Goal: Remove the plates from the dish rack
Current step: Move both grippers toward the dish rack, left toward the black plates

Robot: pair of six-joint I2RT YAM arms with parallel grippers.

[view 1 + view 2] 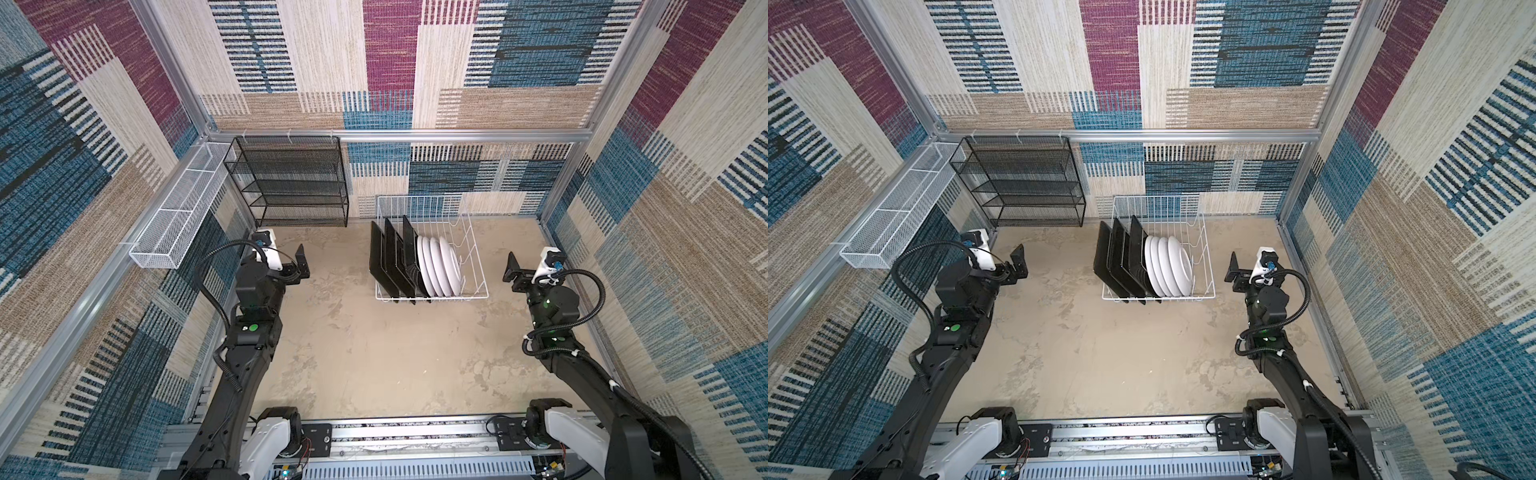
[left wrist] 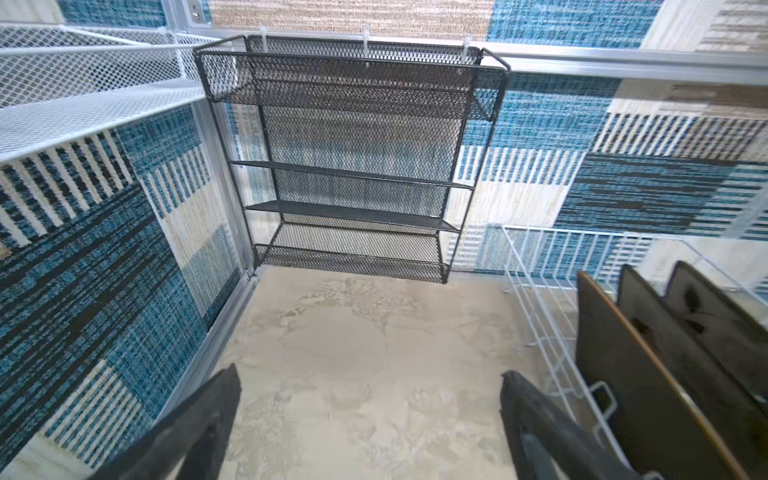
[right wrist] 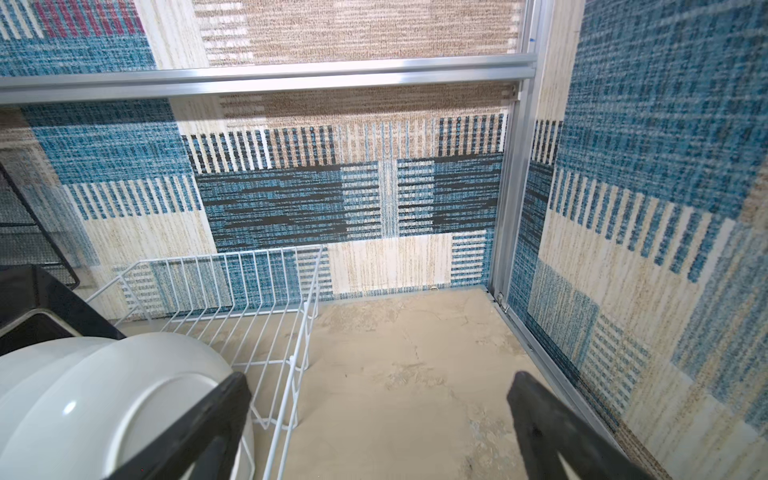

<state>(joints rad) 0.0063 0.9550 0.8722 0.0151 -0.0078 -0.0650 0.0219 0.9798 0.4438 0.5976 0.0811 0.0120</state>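
Seven plates (image 1: 440, 266) stood in the rack (image 1: 419, 206).
The rack sat on the table (image 1: 374, 353) near the back wall (image 1: 498, 183): three black squares at its left, four white rounds beside them, all on edge. The left gripper (image 1: 302, 264) and right gripper (image 1: 515, 275) flanked it, jaws wide apart, holding nothing.

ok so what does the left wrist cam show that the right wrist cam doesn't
Only the left wrist view: the long white mesh basket, the whole black mesh shelf and the open left tool.

Only the right wrist view: the round white plates standing on edge, the open right tool and the enclosure's corner post.

Both: the white dish rack, the sandy table, the patterned walls, and the square plates. The plates are large in the left wrist view and a dark sliver in the right, which also catches an edge of the shelf.
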